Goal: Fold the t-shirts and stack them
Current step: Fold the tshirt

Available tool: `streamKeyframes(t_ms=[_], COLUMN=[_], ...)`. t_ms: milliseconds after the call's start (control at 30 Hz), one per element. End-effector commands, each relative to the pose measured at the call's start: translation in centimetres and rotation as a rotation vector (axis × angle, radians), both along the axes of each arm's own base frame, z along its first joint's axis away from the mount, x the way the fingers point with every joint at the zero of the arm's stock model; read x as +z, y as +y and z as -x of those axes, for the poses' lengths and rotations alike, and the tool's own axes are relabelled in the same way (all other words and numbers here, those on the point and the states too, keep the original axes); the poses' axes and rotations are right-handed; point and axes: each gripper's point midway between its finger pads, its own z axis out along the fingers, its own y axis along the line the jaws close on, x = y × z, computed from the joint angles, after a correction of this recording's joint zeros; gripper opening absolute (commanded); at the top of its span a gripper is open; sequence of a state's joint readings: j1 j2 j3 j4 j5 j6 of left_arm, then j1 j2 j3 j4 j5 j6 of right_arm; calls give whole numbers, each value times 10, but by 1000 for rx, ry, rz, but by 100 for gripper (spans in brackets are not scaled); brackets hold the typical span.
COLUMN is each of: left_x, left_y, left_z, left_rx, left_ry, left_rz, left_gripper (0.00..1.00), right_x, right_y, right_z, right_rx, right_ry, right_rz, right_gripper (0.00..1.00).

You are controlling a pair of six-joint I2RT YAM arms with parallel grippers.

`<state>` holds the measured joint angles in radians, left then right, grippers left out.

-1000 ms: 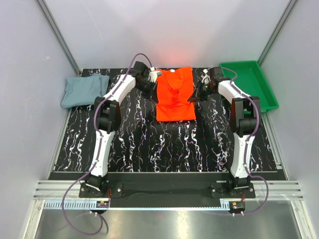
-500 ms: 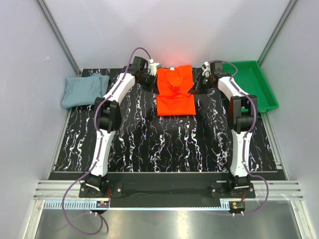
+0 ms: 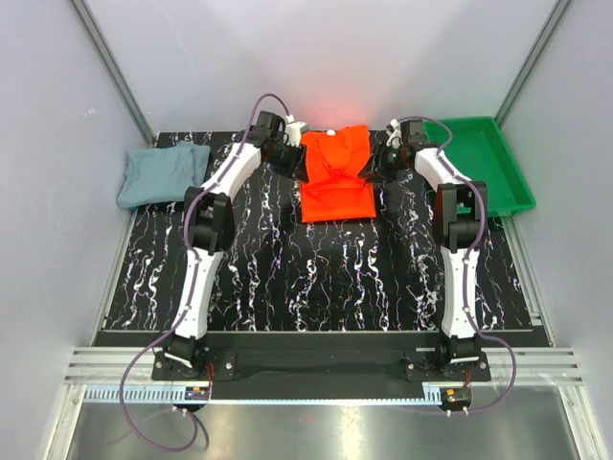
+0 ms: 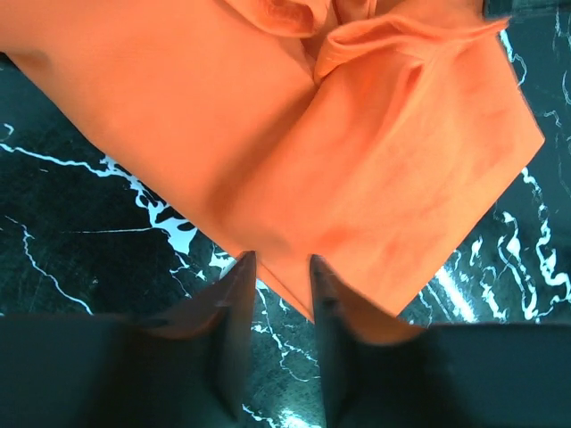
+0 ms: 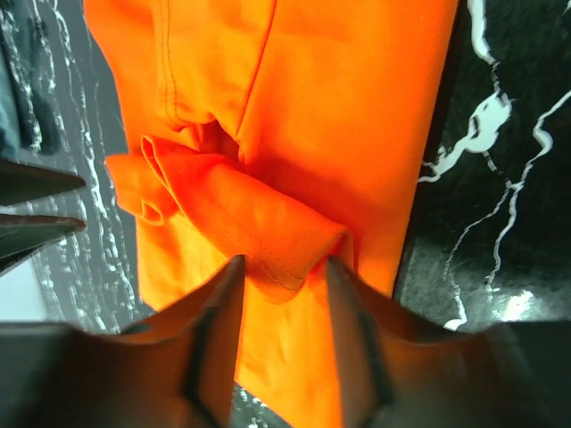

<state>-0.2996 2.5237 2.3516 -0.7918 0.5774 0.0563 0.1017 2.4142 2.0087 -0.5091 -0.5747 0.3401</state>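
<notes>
Pale grey walls close in a black worktop (image 3: 316, 278) veined with white, its near edge visible between the arms' bases. A green tray (image 3: 479, 153) sits at the far right corner. The orange-red t-shirt (image 3: 337, 182) lies folded to a narrow oblong at the far middle of the worktop. From above its creases blur, while the wrist views show them as raised ridges. The grey-blue t-shirt (image 3: 161, 174) lies folded flat at the far left edge. The left gripper (image 4: 279, 263) sits at the orange shirt's left side, jaws parted over the hem and grasping nothing. The right gripper (image 5: 284, 263) sits at its right side, jaws released, with a loose fold between them. Whether they touch the fold is hard to tell.
</notes>
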Motion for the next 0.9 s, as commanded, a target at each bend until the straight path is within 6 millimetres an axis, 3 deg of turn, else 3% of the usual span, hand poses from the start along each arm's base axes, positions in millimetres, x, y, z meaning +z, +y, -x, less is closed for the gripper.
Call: streamKeyframes(t_ms=[0, 200, 267, 367, 400, 467, 600, 867], left_x=[36, 89, 110, 121, 114, 116, 88, 30], left_y=[2, 8, 4, -10, -14, -29, -50, -71], left_z=[-17, -13, -2, 24, 35, 56, 88, 91], left_rx=[30, 59, 42, -12, -30, -82, -127, -157], left_ry=[-104, -182, -190, -151, -113, -88, 35, 120], left_rz=[20, 28, 63, 115, 117, 141, 149, 100], left_gripper=[46, 49, 49, 48, 47, 47, 47, 47], right_x=[35, 81, 97, 109, 110, 112, 108, 79], right_y=[-9, -20, -20, -14, -12, -8, -1, 11], right_z=[-20, -18, -12, 2, 4, 13, 21, 19], right_rx=[-9, -28, -23, -4, -12, 0, 25, 53], right_ry=[-126, -202, -220, -213, -203, -190, -160, -71], right_rz=[38, 63, 53, 10, -5, -40, -87, -167], right_gripper=[51, 59, 59, 58, 57, 57, 57, 56])
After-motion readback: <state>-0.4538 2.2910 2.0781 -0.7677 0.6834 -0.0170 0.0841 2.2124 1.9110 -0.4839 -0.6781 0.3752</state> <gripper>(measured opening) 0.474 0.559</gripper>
